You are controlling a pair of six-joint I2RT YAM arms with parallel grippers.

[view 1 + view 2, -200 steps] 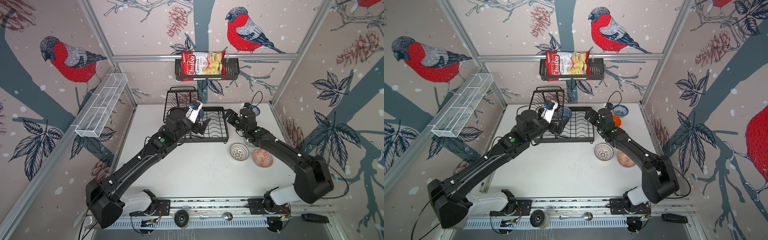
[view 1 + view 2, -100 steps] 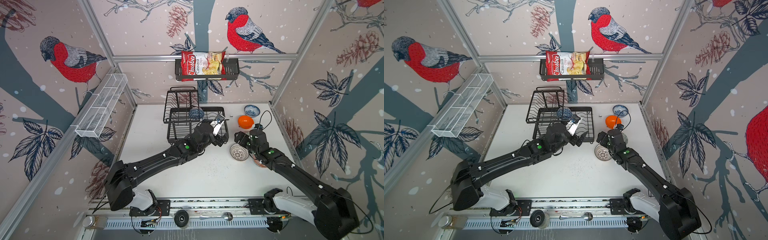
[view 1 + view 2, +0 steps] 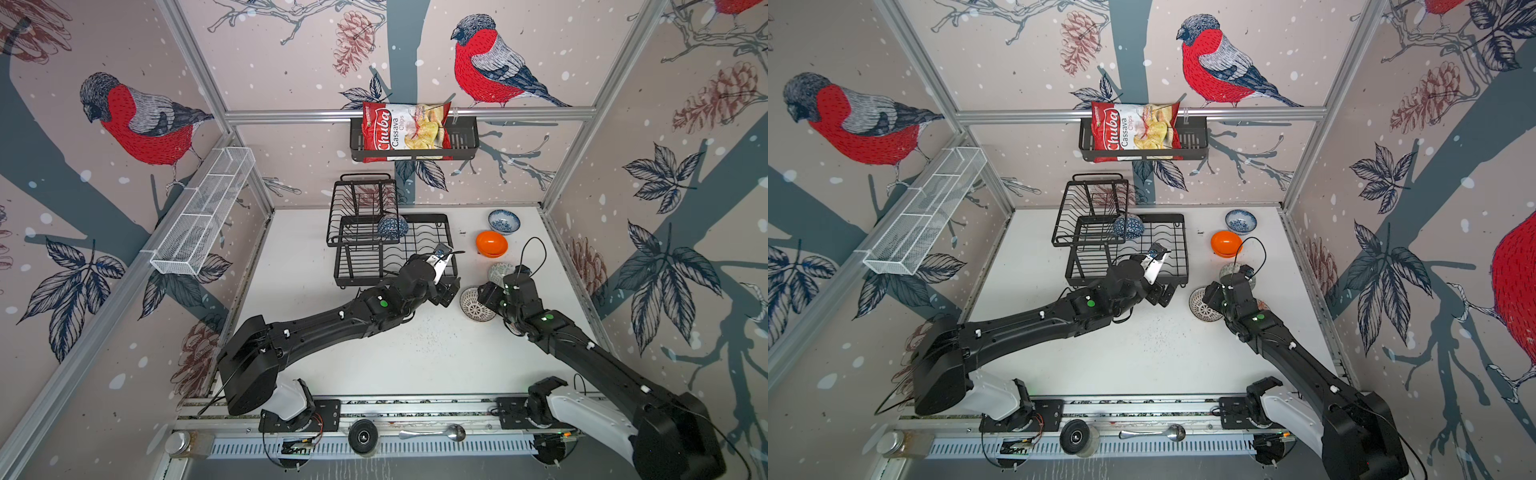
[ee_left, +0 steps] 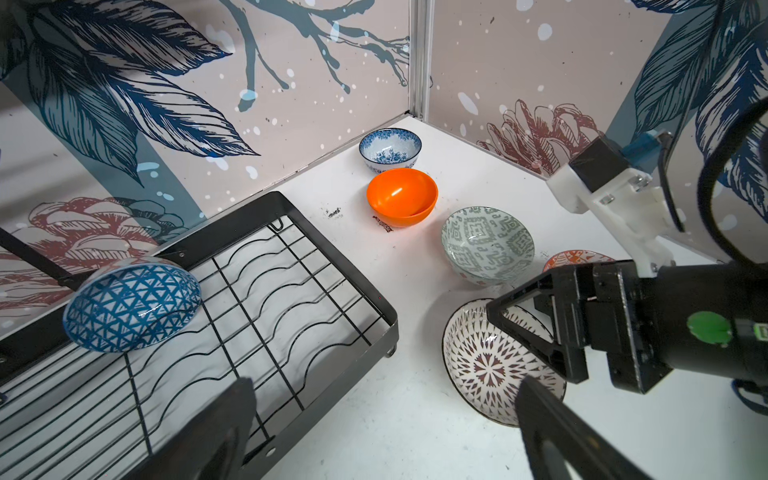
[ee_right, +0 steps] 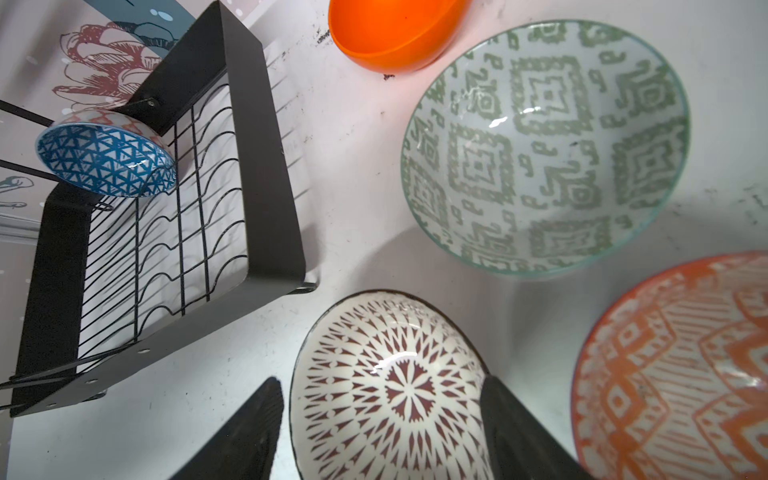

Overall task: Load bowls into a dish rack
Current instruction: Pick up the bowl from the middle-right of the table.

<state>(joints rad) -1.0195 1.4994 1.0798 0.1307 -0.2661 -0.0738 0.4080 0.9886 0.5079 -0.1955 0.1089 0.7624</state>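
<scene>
Only the wrist views show us the red-orange bowl (image 5: 673,374), which sits mostly under the right arm. The right gripper (image 5: 382,386) points down, jaws apart astride the white lattice bowl (image 5: 374,353) on the surface. The left gripper (image 3: 446,293) hovers empty, jaws wide, beside the dish rack (image 5: 266,166), which holds the blue triangle bowl (image 4: 131,305). On the bag (image 3: 405,131) we read "Chuba Cassava Chips".

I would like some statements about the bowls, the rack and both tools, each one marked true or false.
1. The blue triangle-patterned bowl sits in the black wire dish rack. True.
2. The plain glossy orange bowl is in the rack. False: it stands on the white table.
3. The left tool holds a bowl. False: it is open and empty.
4. The right tool is open at the white bowl with black lattice. True.
</scene>
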